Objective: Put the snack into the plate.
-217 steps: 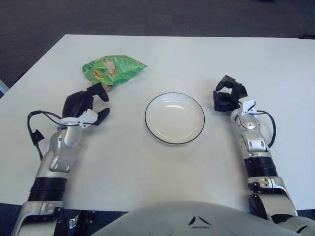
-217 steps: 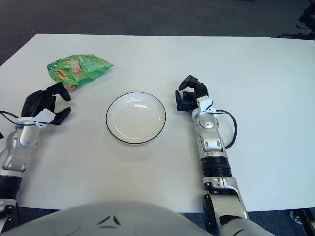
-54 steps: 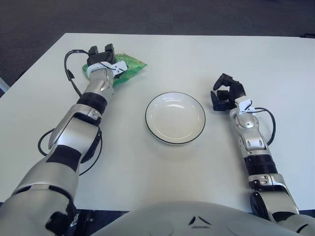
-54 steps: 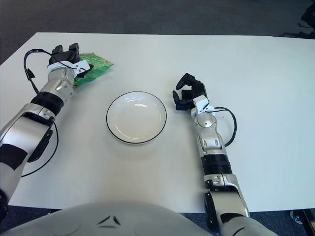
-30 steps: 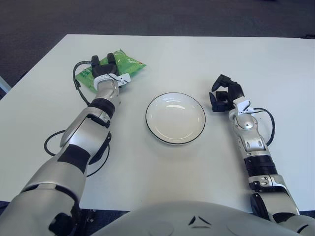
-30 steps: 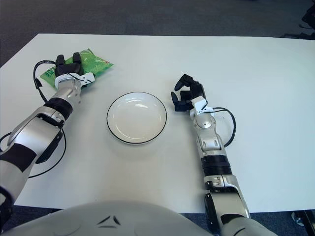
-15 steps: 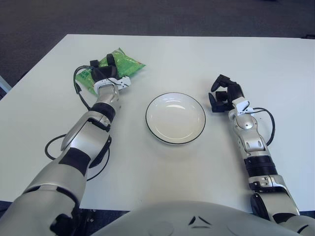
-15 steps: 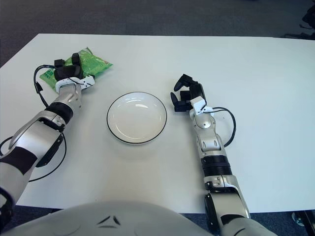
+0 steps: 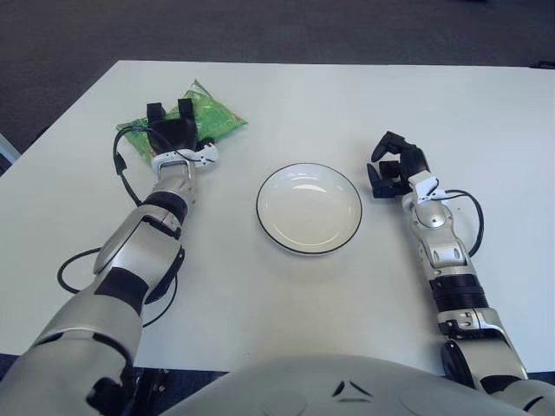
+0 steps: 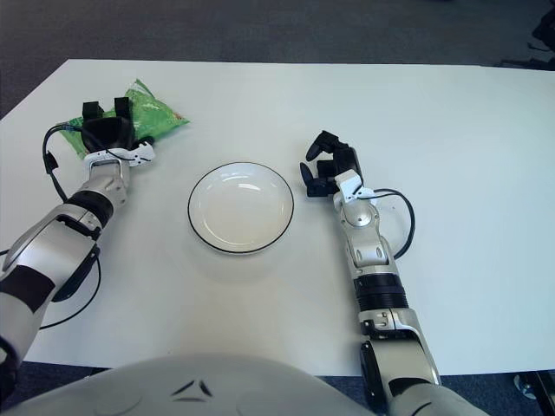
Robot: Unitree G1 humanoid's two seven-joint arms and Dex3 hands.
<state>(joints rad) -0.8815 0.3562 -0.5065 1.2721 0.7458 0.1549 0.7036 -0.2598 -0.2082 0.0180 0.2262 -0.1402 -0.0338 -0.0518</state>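
Office/lab: white table (image 9: 286, 95), dark carpet (image 9: 260, 26).

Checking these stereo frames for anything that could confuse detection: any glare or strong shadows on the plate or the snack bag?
Left eye view: the plate shows pale highlight streaks near its far inner rim and little shadow. Right eye view: same streaks; the snack bag, under the left hand, shows no strong glare. The right hand casts only a faint shadow.

Bright even light, soft faint shadows; sharp focus throughout

Green snack bag (image 9: 208, 116), white black-rimmed plate (image 9: 260, 217), white table (image 9: 286, 95), black-fingered hands.
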